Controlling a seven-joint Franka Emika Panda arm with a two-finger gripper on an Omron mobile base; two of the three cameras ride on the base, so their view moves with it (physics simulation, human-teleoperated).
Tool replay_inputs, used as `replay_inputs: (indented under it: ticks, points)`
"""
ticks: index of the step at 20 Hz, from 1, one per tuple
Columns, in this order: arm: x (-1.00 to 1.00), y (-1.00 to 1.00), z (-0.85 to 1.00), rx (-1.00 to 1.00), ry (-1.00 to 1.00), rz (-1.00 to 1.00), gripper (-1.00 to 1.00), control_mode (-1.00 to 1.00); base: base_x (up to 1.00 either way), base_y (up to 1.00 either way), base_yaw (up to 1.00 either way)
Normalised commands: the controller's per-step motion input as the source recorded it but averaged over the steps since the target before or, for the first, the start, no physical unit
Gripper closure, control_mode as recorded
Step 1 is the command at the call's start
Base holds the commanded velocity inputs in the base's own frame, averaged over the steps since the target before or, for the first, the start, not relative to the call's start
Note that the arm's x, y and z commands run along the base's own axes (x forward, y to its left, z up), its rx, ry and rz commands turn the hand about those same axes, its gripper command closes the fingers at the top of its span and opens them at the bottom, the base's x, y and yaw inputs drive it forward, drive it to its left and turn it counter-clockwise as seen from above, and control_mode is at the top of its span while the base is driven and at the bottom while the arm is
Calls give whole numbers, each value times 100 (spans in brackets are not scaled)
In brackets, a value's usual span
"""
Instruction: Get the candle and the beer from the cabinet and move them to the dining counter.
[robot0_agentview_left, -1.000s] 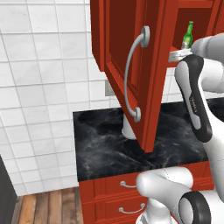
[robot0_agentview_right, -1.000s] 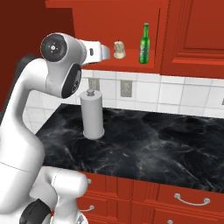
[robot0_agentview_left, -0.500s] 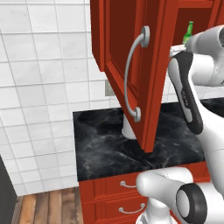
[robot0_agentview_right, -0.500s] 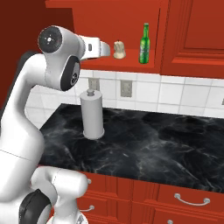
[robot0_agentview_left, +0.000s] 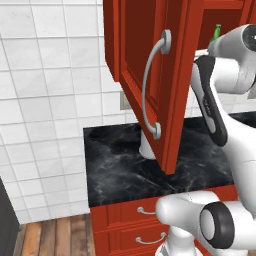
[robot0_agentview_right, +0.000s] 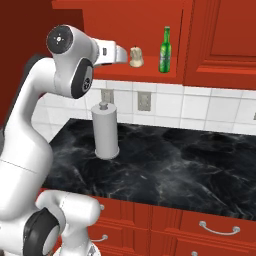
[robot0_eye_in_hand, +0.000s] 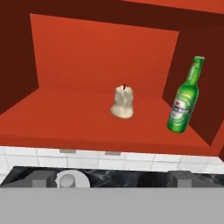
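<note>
Cream-white, the upright candle (robot0_eye_in_hand: 123, 102) is seen straight ahead of the gripper (robot0_agentview_right: 122, 53), fingers seemingly spread, beer (robot0_eye_in_hand: 185, 97) alongside.

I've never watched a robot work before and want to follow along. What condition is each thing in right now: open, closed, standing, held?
cabinet: door swung open, shelf exposed.
candle: upright on the cabinet shelf, unlit, not held.
beer: standing upright on the shelf, capped, apart from the candle.
gripper: just short of the candle, holding nothing; fingers spread wide in the hand view.
paper towel holder: upright on the black counter.
drawers: closed.
</note>
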Motion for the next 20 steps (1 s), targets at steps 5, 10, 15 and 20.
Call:
replay_inputs:
  ticks: [5, 10, 15, 20]
  points:
    - [17, -1, 0, 0, 5, -2, -100, -100, 0, 0, 0]
    - [21, 0, 0, 0, 5, -2, -100, -100, 0, 0, 0]
    - [25, -1, 0, 0, 2, -1, -100, -100, 0, 0, 0]
    - [24, -11, 0, 0, 0, 0, -100, -100, 0, 0, 0]
